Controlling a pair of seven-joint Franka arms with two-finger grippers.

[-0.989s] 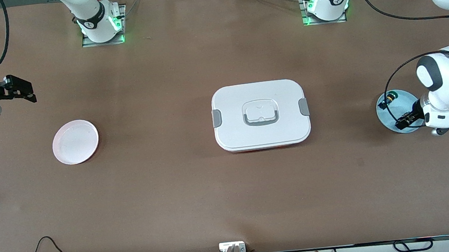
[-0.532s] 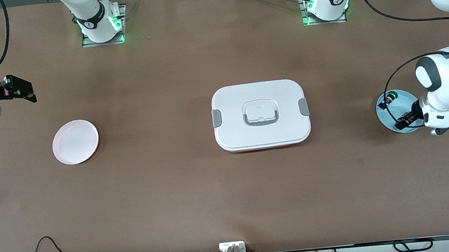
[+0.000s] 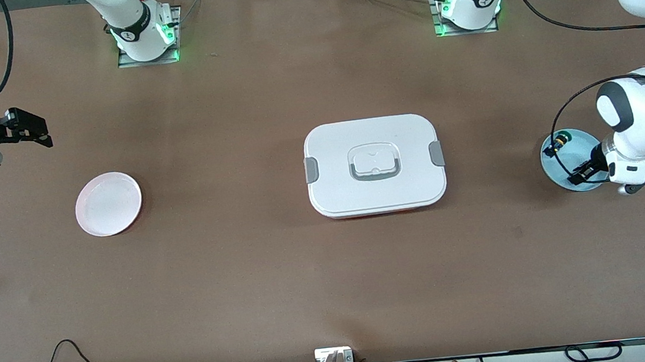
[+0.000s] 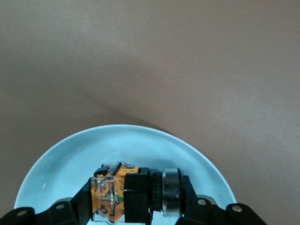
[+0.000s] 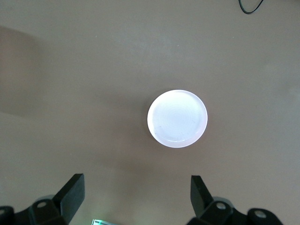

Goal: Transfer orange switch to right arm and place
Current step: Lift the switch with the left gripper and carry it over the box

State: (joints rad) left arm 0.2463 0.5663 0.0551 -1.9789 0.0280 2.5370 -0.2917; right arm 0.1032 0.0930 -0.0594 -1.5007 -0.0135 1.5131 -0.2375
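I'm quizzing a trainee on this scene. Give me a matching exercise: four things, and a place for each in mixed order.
1 orange switch
2 green-capped switch
3 white box
4 right claw

a table middle
b blue dish, at the left claw
c open, over the table's right-arm end, waiting
d blue dish, apart from the left claw

Pairs: 1-b, 2-d, 3-a, 4-c

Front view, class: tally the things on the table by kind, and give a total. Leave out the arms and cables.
Plates: 2, the pink plate and the blue plate
Switches: 2, the orange switch and the green-capped switch
Lidded boxes: 1, the white box
Total: 5
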